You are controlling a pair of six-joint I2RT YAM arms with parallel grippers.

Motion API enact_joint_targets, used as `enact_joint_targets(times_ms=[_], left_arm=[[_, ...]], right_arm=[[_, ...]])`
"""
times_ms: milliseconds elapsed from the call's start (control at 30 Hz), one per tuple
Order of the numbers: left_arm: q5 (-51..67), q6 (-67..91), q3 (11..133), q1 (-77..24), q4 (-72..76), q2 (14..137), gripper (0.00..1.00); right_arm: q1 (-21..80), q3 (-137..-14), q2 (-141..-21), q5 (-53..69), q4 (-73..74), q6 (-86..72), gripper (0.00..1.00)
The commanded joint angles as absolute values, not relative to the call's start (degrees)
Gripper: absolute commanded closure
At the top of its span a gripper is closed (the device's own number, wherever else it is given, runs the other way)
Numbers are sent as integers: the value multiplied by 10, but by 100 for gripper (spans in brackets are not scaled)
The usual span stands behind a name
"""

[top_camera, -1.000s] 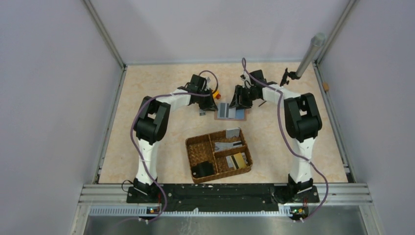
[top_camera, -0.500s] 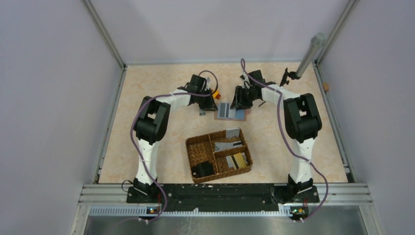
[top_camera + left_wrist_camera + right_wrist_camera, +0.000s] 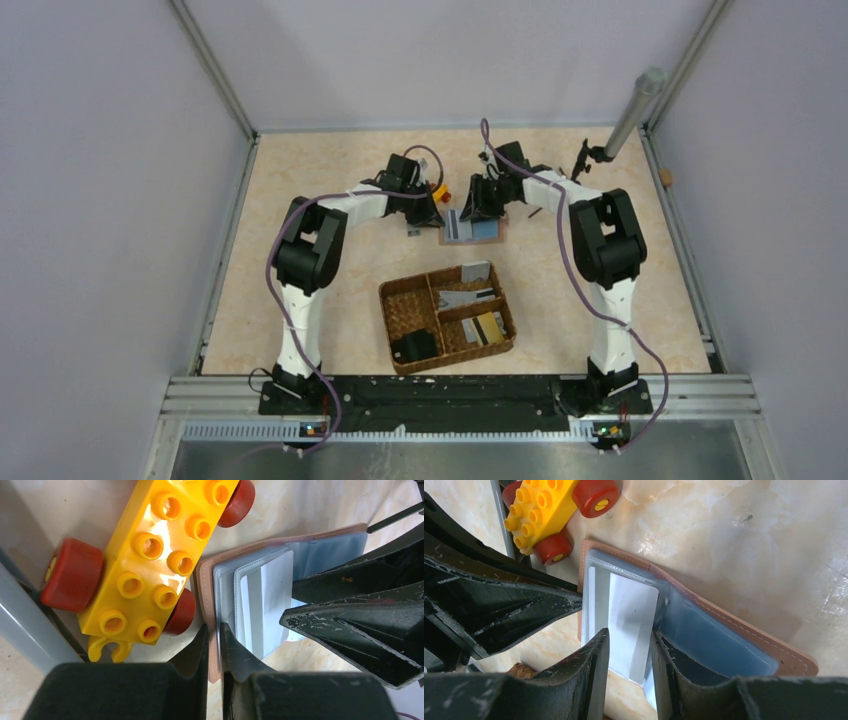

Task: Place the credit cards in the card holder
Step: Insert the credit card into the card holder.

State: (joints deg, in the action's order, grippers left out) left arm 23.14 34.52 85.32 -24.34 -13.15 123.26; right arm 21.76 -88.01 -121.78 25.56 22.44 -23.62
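The brown card holder (image 3: 478,231) lies open on the table, light blue inside (image 3: 719,640). A silver-white credit card (image 3: 631,612) sits partly in its left pocket, the right edge at the opening. My left gripper (image 3: 214,627) is shut on the holder's brown left edge (image 3: 205,575). My right gripper (image 3: 629,634) hovers over the card with its jaws apart, one finger over its face, the other by its right long edge; I cannot tell if they touch it. More credit cards, grey (image 3: 470,296) and gold (image 3: 488,325), lie in the basket.
A yellow toy car with red wheels (image 3: 160,555) sits right beside the holder's left edge. The woven compartment basket (image 3: 402,300) stands nearer the bases, with a black block (image 3: 413,346) in it. A grey pole (image 3: 632,110) rises at the back right.
My right gripper has moved left over the card holder and its jaws have narrowed. The left gripper has kept its hold on the holder's edge.
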Motion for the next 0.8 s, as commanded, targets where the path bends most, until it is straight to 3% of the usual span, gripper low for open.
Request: enact_joint_targets(times_ms=[0, 767], left_arm=[[227, 350, 828, -247, -131, 1220, 90], [217, 383, 809, -252, -89, 1193, 90]], right_arm=[[241, -908, -1223, 258, 202, -267, 65], [266, -790, -1129, 195, 69, -410, 65]])
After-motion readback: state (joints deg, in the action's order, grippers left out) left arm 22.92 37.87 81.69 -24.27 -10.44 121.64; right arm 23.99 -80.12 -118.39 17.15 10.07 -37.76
